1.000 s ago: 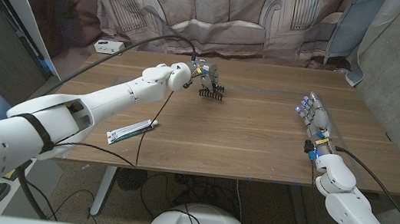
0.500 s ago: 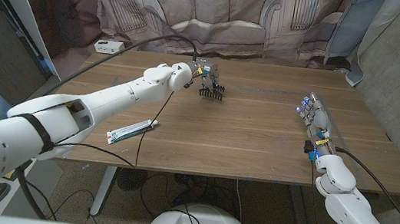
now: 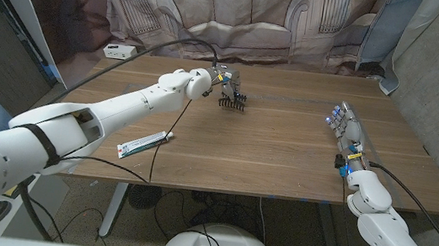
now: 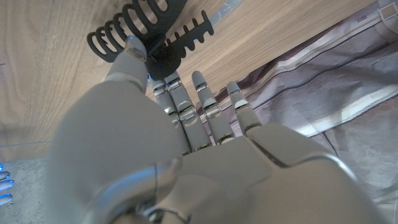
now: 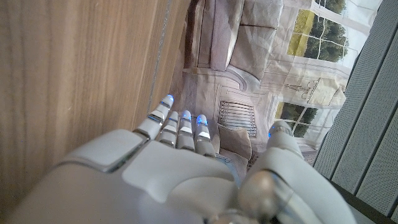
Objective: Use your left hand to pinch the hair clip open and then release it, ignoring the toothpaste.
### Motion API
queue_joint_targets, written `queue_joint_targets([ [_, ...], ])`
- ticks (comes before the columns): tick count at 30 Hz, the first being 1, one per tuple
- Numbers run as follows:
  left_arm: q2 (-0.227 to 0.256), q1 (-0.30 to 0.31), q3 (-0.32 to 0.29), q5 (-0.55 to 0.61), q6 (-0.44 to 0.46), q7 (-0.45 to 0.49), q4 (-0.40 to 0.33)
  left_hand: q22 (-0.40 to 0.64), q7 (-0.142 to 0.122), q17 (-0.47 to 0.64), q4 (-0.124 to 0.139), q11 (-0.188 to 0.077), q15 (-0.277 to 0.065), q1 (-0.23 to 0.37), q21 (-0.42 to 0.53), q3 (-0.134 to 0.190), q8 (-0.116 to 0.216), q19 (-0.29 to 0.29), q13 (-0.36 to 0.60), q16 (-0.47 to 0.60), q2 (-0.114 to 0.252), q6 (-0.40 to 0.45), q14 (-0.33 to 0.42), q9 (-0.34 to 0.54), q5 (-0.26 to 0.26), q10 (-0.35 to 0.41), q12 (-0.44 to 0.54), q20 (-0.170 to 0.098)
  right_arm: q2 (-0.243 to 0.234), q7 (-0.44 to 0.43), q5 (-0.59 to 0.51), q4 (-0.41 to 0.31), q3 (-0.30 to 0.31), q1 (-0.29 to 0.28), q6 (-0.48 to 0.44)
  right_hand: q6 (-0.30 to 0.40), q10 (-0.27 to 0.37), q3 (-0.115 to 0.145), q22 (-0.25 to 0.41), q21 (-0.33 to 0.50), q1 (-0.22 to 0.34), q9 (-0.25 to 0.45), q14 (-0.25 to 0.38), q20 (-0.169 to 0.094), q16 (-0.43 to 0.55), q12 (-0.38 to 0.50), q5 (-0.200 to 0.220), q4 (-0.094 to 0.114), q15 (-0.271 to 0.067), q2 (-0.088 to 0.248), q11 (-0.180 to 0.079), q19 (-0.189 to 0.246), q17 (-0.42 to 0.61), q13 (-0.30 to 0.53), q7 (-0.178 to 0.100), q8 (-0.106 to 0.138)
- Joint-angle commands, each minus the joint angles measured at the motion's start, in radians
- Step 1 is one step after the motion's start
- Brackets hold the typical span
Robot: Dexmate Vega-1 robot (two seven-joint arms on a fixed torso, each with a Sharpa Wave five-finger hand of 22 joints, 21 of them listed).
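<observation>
1. The left hand (image 3: 219,81) reaches out over the far middle of the wooden table (image 3: 283,153), its long white arm stretching in from the near left corner.
2. A black hair clip (image 3: 232,101) sits right at that hand, on the far part of the table, a little left of centre, its teeth pointing down at the wood.
3. From the left wrist view, the thumb tip presses on the hinge end of the hair clip (image 4: 149,38), and two fingers press it from the opposite side, while the other two are spread apart from it. The clip looks pinched at its handle end, though I cannot tell how far its toothed halves are parted.
4. The right hand (image 3: 346,131) is well apart from all this, at the right side of the table, with its fingers stretched out side by side towards the far edge and holding nothing.
5. In the right wrist view, those fingers (image 5: 180,124) lie straight and close together, tips lit blue.
6. A toothpaste tube (image 3: 144,142) lies near the left front edge, under the left arm, untouched.
7. A small white box (image 3: 118,50) sits at the far left corner.
</observation>
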Motion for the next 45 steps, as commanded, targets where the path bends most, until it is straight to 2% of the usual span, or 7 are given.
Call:
queue_joint_targets([
  [1,-0.002,-0.009,0.002,-0.015,-0.010,-0.032,0.003,0.002,-0.018,0.002,0.022,-0.070,-0.102,0.057,-0.005,0.028,-0.007,-0.004,0.040,-0.005,0.053,0.107,-0.004,0.005,0.002,0.068,-0.008,0.006,0.000,-0.005,-0.002,-0.009,0.005,-0.011,0.005,0.007,0.007,-0.003,0.004,-0.002,0.006,0.003,0.009,0.006,0.005,0.003,-0.003,-0.004,0.000,0.005,0.000,0.000,0.005,0.003,0.001,0.003],
  [9,0.001,-0.007,0.000,-0.016,-0.010,-0.035,-0.006,0.002,-0.018,0.001,0.023,-0.068,-0.095,0.051,-0.005,0.028,-0.021,-0.008,0.056,-0.011,0.046,0.077,-0.016,0.007,0.001,0.041,-0.021,0.018,0.002,-0.009,-0.004,-0.014,0.008,-0.021,0.010,0.007,0.008,-0.003,0.004,-0.002,0.006,0.003,0.009,0.006,0.005,0.003,-0.003,-0.004,-0.001,0.005,0.000,0.000,0.005,0.003,0.000,0.003],
  [14,0.004,-0.001,-0.002,-0.006,-0.001,-0.019,-0.014,0.002,-0.019,0.002,0.029,-0.070,-0.086,0.037,-0.003,0.024,-0.027,-0.005,0.066,-0.012,0.044,0.063,-0.023,0.008,0.000,0.026,-0.029,0.038,0.004,-0.014,-0.006,-0.019,0.010,-0.028,0.011,0.007,0.008,-0.003,0.004,-0.002,0.007,0.003,0.009,0.006,0.005,0.003,-0.003,-0.004,-0.002,0.005,-0.002,0.000,0.005,0.003,0.000,0.003],
  [33,0.016,0.005,-0.008,-0.001,0.015,-0.043,-0.046,0.003,-0.021,0.003,0.037,-0.070,-0.079,0.005,-0.004,0.008,-0.042,-0.009,0.087,-0.012,0.024,0.036,-0.037,0.011,0.000,0.003,-0.044,0.041,0.008,-0.025,-0.016,-0.034,0.014,-0.047,0.019,0.007,0.009,-0.003,0.004,-0.002,0.008,0.003,0.010,0.007,0.005,0.002,-0.003,-0.004,0.000,0.006,-0.001,0.000,0.005,0.003,0.000,0.003],
  [37,0.017,0.004,-0.009,-0.002,0.013,-0.049,-0.047,0.003,-0.017,0.003,0.048,-0.066,-0.076,-0.031,-0.005,-0.008,-0.052,-0.016,0.095,-0.012,0.007,0.018,-0.046,0.012,0.001,-0.010,-0.055,0.043,0.009,-0.026,-0.017,-0.035,0.014,-0.047,0.019,0.007,0.009,-0.004,0.004,-0.002,0.008,0.003,0.009,0.006,0.004,0.002,-0.003,-0.004,-0.001,0.006,0.000,0.000,0.005,0.003,0.000,0.003],
  [45,0.014,0.001,-0.007,-0.002,0.005,-0.054,-0.041,0.004,-0.017,0.002,0.053,-0.061,-0.078,-0.059,-0.006,-0.021,-0.065,-0.023,0.101,-0.012,-0.011,-0.005,-0.053,0.012,0.005,-0.032,-0.071,0.052,0.009,-0.027,-0.019,-0.037,0.016,-0.050,0.022,0.007,0.009,-0.004,0.004,-0.002,0.008,0.003,0.009,0.006,0.004,0.002,-0.003,-0.004,-0.001,0.007,-0.001,0.000,0.005,0.003,0.000,0.003],
])
